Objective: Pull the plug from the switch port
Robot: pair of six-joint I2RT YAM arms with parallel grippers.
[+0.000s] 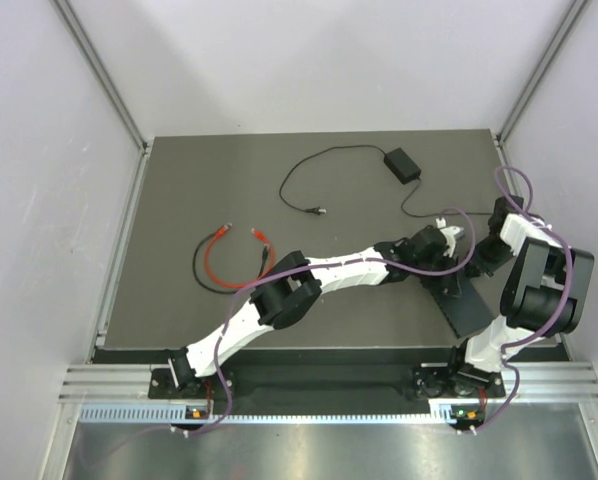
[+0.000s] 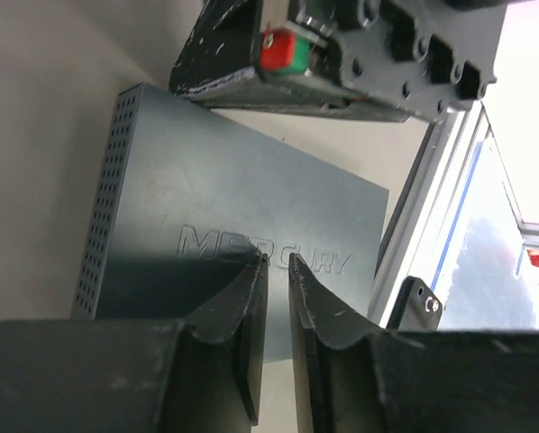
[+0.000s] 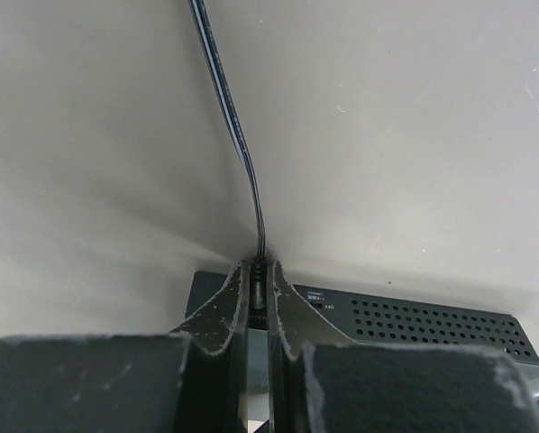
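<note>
The flat black box [image 1: 476,312] marked MERCURY [image 2: 251,225] lies at the table's right front. A thin black cord [image 3: 238,135] runs to a plug [image 3: 259,281] seated in the switch port in the box's vented edge [image 3: 414,316]. My right gripper [image 3: 259,269] is shut on that plug, right against the edge; it shows in the top view [image 1: 479,262] too. My left gripper [image 2: 277,259] is over the box's top face, its jaws almost together with nothing between them; in the top view [image 1: 449,272] it reaches in from the left.
A small black power brick [image 1: 401,163] with thin cords lies at the back right. A red cable and a black cable [image 1: 219,262] lie coiled at mid left. An aluminium rail [image 2: 432,207] runs close beside the box.
</note>
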